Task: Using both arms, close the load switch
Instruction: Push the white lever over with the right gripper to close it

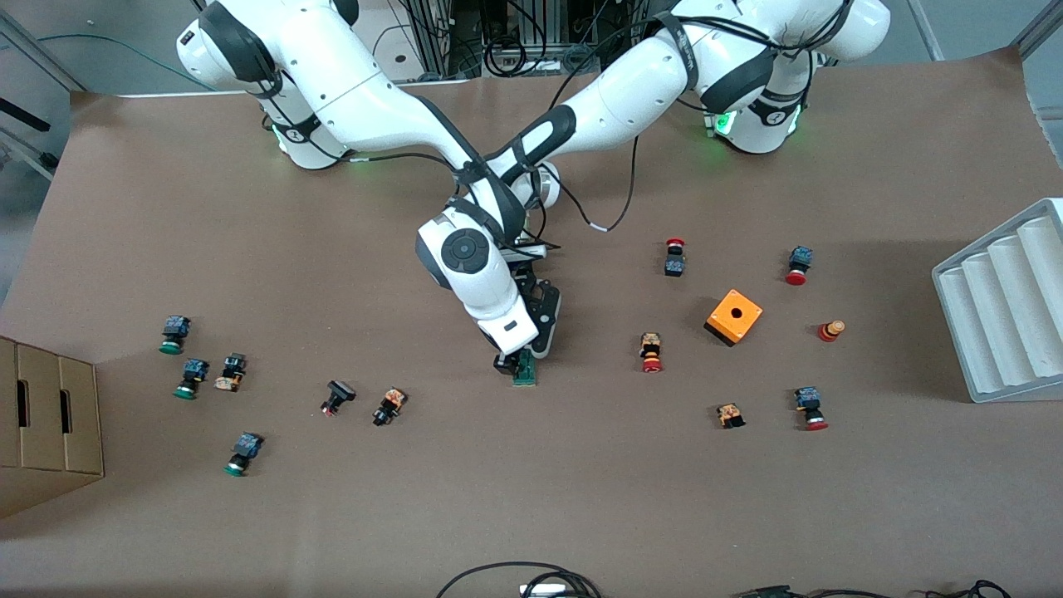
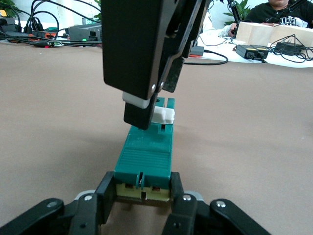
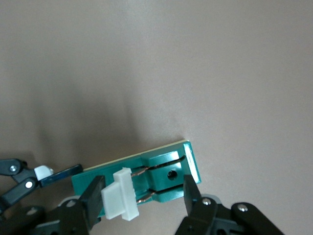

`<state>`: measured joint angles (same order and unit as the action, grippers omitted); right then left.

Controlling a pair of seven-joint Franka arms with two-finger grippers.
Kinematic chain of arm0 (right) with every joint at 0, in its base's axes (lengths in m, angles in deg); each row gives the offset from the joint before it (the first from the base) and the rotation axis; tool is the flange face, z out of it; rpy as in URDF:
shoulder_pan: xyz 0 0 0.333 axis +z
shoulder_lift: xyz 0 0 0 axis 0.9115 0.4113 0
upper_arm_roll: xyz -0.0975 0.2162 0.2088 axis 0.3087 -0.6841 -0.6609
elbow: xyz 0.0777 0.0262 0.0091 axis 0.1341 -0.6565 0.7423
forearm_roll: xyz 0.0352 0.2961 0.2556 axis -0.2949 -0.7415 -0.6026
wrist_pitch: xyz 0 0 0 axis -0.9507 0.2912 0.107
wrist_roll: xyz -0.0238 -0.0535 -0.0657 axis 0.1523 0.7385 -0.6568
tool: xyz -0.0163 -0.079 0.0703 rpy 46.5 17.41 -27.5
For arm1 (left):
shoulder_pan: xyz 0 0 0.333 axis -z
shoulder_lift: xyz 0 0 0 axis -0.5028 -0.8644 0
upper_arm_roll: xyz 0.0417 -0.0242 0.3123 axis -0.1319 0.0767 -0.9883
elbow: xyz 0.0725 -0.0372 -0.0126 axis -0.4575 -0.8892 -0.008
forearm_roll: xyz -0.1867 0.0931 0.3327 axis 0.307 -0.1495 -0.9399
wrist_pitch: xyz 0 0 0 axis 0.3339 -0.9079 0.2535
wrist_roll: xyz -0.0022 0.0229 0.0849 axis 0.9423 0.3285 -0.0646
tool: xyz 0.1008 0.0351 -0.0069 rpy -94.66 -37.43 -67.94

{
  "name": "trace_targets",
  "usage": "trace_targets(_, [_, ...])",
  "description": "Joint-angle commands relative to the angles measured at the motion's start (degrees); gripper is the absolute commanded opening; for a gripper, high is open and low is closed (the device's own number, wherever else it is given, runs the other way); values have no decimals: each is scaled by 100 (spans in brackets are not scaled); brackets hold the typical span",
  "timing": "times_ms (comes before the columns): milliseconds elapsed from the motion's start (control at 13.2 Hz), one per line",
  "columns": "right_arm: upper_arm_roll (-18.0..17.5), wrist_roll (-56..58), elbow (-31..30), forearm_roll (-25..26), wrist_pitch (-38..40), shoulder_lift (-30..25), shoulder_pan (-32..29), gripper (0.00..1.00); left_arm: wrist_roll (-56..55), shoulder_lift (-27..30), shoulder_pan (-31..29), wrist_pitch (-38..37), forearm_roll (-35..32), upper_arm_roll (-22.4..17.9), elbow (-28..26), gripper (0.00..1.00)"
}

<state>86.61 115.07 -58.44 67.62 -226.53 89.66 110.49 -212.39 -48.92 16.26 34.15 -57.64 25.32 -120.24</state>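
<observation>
The load switch [image 1: 526,374], a narrow green block, is held above the brown table mat under both crossed arms. My left gripper [image 2: 143,188] is shut on the switch [image 2: 145,156] at the end farther from the front camera, one finger on each side. My right gripper [image 3: 143,196] comes down over the nearer end. It is still open along the switch [image 3: 168,174], with one finger near the white tab [image 3: 117,196] and the other at the green end. In the left wrist view the right gripper's finger [image 2: 139,115] is beside the tab [image 2: 165,116].
An orange cube [image 1: 734,316] and several push-buttons [image 1: 651,352] lie toward the left arm's end. More push-buttons [image 1: 389,406] lie toward the right arm's end, near a cardboard box [image 1: 50,423]. A grey ribbed tray [image 1: 1005,307] stands at the table's edge. Cables [image 1: 531,581] lie along the near edge.
</observation>
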Motion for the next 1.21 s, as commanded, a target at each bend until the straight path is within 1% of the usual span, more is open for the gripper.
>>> trace_targets(0, [175,146,109,-149,-92,19,58,71,-124,-102,67,-21,-49,-44,116,36])
trace_targets(1136, [201,138,240,-175,-83,19,49,71,-124,-102,67,-21,-49,-44,116,36])
